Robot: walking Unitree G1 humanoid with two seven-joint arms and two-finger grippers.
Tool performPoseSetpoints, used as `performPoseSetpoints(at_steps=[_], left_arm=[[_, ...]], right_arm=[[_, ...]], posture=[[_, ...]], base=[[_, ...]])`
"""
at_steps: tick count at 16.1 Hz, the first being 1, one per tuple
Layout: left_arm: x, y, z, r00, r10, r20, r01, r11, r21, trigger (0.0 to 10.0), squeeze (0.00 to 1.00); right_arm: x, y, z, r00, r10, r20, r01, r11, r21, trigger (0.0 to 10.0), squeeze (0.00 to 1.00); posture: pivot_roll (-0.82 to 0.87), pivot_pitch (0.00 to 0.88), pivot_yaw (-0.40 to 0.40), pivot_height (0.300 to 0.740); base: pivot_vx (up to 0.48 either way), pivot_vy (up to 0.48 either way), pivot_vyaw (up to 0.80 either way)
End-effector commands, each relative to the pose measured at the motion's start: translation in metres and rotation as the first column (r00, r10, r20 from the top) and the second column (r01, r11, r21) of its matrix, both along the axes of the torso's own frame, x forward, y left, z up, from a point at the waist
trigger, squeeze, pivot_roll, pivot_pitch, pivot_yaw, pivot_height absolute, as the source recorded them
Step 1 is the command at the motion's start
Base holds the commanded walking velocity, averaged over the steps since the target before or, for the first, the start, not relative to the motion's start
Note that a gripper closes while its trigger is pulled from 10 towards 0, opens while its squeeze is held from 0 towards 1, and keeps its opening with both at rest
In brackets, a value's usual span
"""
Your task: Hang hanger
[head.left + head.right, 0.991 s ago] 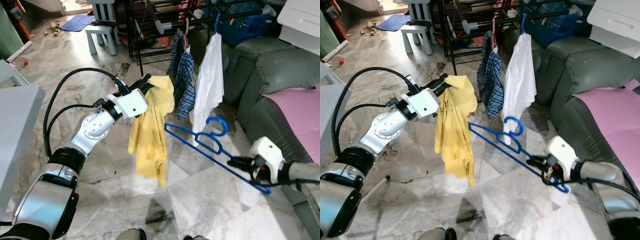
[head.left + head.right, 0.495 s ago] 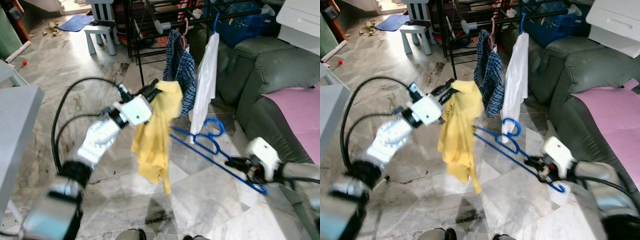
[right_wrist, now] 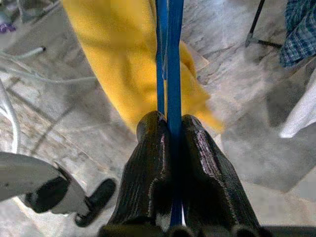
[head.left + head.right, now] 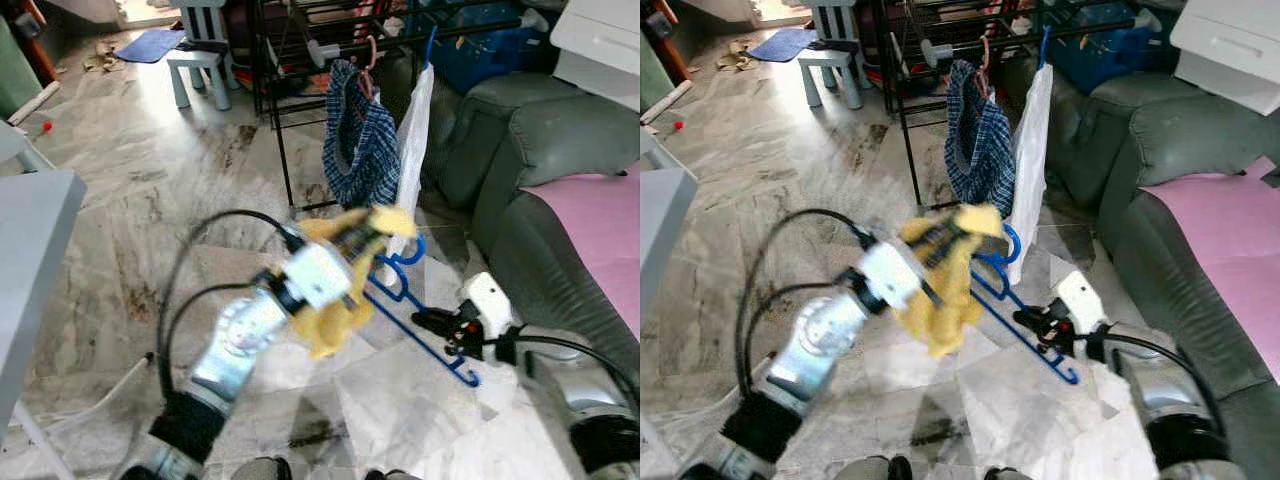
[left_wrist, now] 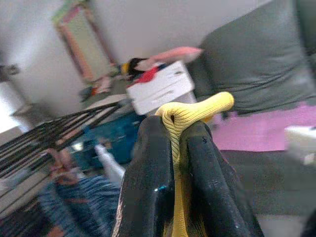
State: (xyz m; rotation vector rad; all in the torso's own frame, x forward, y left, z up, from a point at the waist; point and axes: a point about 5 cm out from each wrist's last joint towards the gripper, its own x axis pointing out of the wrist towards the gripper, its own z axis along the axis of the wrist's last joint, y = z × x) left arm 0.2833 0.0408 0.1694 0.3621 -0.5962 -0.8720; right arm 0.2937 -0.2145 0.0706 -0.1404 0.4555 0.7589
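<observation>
Both my grippers gripped: hanger at right, cloth at centre.
My right gripper (image 4: 432,322) clamped the blue hanger (image 4: 405,300) by its lower end, at lower right of the frame. My left gripper (image 5: 173,148) pinched the yellow cloth (image 4: 345,290), which overlapped the hanger below the rack (image 4: 300,60).

Bright daylight enters from eleven o'clock, glaring on the floor (image 4: 150,180), while the left arm (image 4: 250,330) is motion-blurred.
</observation>
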Motion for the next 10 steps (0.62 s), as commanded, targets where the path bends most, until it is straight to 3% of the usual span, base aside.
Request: performPoseSetpoints(at_steps=[1,3,5,6,10], left_arm=[[-0.01,-0.013,0.014,0.995,-0.087,0.041,0.088,0.996,-0.015,10.0,0.0],[-0.022,-0.024,0.012,0.985,-0.167,0.044,0.165,0.985,0.048,10.0,0.0],[-0.025,-0.025,0.007,0.981,-0.191,0.03,0.188,0.979,0.081,10.0,0.0],[-0.025,-0.019,-0.001,0.982,-0.186,0.013,0.183,0.975,0.13,10.0,0.0],[-0.02,-0.006,-0.017,0.99,-0.14,-0.004,0.137,0.965,0.223,10.0,0.0]], right_arm=[[0.002,-0.002,-0.003,0.999,-0.034,-0.012,0.035,0.999,0.01,10.0,0.0],[0.013,-0.01,-0.008,0.98,-0.197,0.034,0.198,0.98,-0.038,10.0,0.0],[0.024,-0.019,0.0,0.938,-0.334,0.097,0.338,0.941,-0.028,10.0,0.0],[0.035,-0.03,0.013,0.874,-0.452,0.18,0.459,0.888,0.001,10.0,0.0],[0.047,-0.041,0.035,0.791,-0.539,0.288,0.549,0.834,0.054,10.0,0.0]], posture=[[-0.02,0.119,0.015,0.74],[-0.02,0.12,0.018,0.74],[-0.02,0.121,0.02,0.74],[-0.02,0.124,0.022,0.74],[-0.03,0.127,0.02,0.74]], base=[[0.0,0.0,0.0],[0.0,0.0,0.0],[0.0,0.0,0.0],[0.0,0.0,0.0],[0.0,0.0,0.0]])
